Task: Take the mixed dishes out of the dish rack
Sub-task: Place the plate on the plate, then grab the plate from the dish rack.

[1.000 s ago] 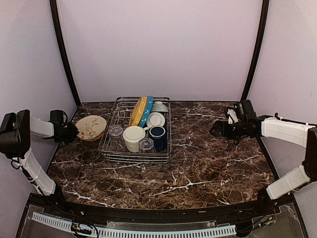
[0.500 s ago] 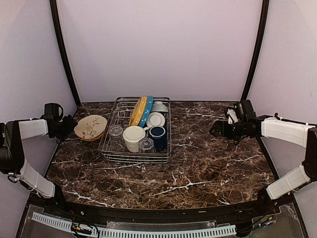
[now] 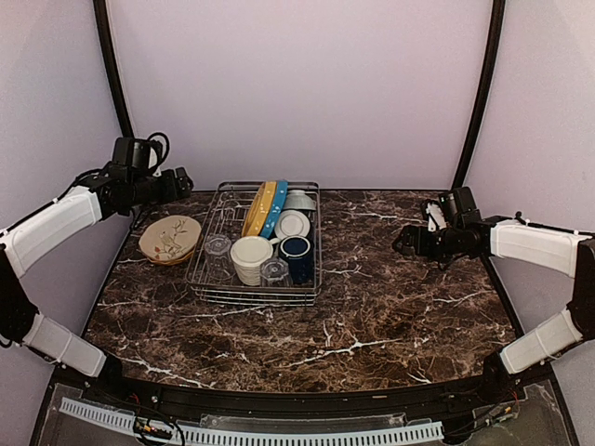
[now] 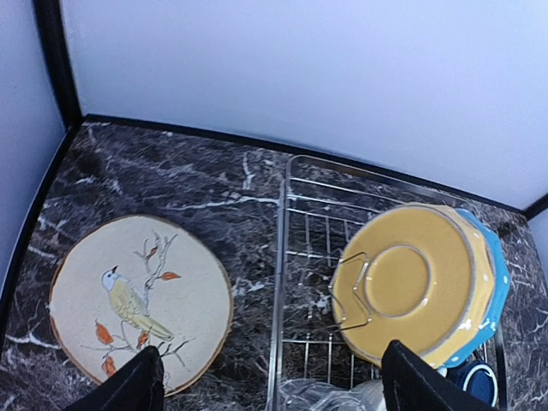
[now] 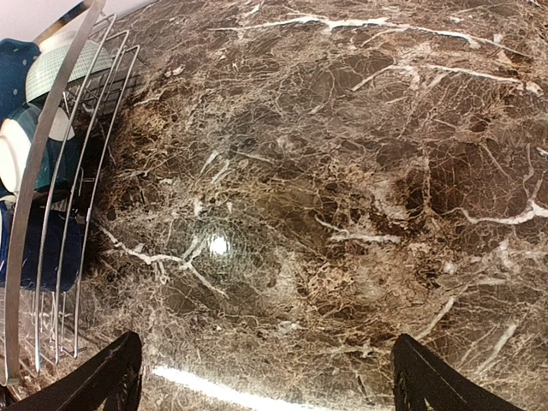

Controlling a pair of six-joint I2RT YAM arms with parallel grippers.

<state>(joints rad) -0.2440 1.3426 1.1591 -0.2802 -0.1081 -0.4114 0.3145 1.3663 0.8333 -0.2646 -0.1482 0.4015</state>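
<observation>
The dish rack [image 3: 199, 253], a silver wire basket, stands at the table's middle left. It holds an upright yellow plate [image 3: 259, 208] and blue dotted plate [image 3: 277, 206], a cream bowl [image 3: 251, 258], a white bowl [image 3: 293, 224], a dark blue mug [image 3: 297, 251] and clear glasses [image 3: 218, 248]. A cream floral plate [image 3: 170, 238] lies flat on the table left of the rack. My left gripper [image 3: 183, 178] hangs open and empty above the floral plate's back edge, left of the rack. In the left wrist view it [image 4: 272, 383] looks down between the floral plate [image 4: 141, 300] and the yellow plate [image 4: 411, 282]. My right gripper [image 3: 402, 243] is open and empty over bare marble, right of the rack.
The dark marble table [image 3: 390, 307] is walled by lilac panels at the back and sides, with black posts in the corners. In the right wrist view the rack's rim [image 5: 34, 180] sits at the far left, well away from my right gripper [image 5: 265, 368].
My left gripper opened and let go of the cream floral plate, then rose and swung back and right toward the rack. The plate stays on the table. The right arm has not moved.
</observation>
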